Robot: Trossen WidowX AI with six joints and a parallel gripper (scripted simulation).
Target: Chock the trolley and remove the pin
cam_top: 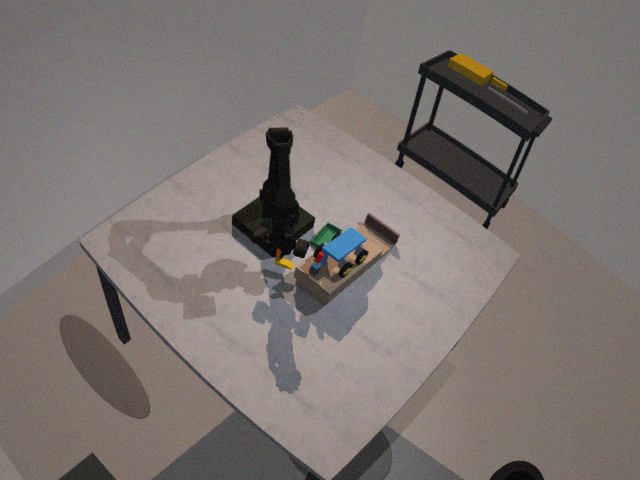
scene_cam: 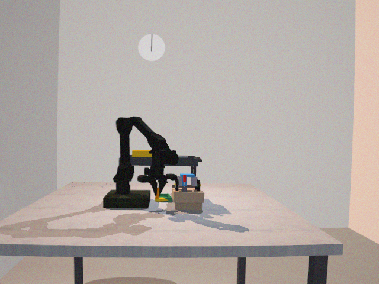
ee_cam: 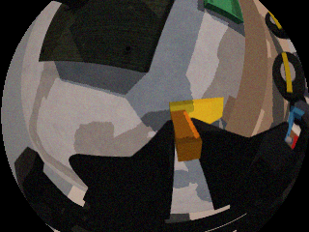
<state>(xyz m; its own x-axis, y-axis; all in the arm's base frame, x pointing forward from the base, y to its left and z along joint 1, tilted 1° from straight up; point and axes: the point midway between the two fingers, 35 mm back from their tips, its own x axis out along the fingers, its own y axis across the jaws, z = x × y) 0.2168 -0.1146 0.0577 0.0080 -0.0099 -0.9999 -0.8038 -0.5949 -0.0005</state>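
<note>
My gripper (cam_top: 279, 253) (scene_cam: 158, 193) (ee_cam: 181, 124) is shut on the orange handle of the yellow chock (cam_top: 284, 263) (scene_cam: 161, 199) (ee_cam: 210, 110). The chock hangs a little above the table, beside the ramp's pin end; its rubber underside is hidden. The blue-topped trolley (cam_top: 343, 243) (scene_cam: 188, 175) stands on the wooden ramp (cam_top: 312, 286) (scene_cam: 188, 197) (ee_cam: 256, 63). The red-headed stop pin (cam_top: 319, 257) (scene_cam: 184, 178) (ee_cam: 294, 141) is upright at the trolley's near end. The green tray (cam_top: 325, 236) (scene_cam: 167, 196) (ee_cam: 225, 9) lies between the arm's base and the ramp.
The arm's dark base block (cam_top: 248, 219) (scene_cam: 127, 200) (ee_cam: 106, 39) is close to the tray. A raised brown end board (cam_top: 382, 228) closes the ramp's far end. A dark wheeled cart (cam_top: 465, 108) with yellow items stands beyond the table (cam_top: 413, 310) (scene_cam: 214, 235).
</note>
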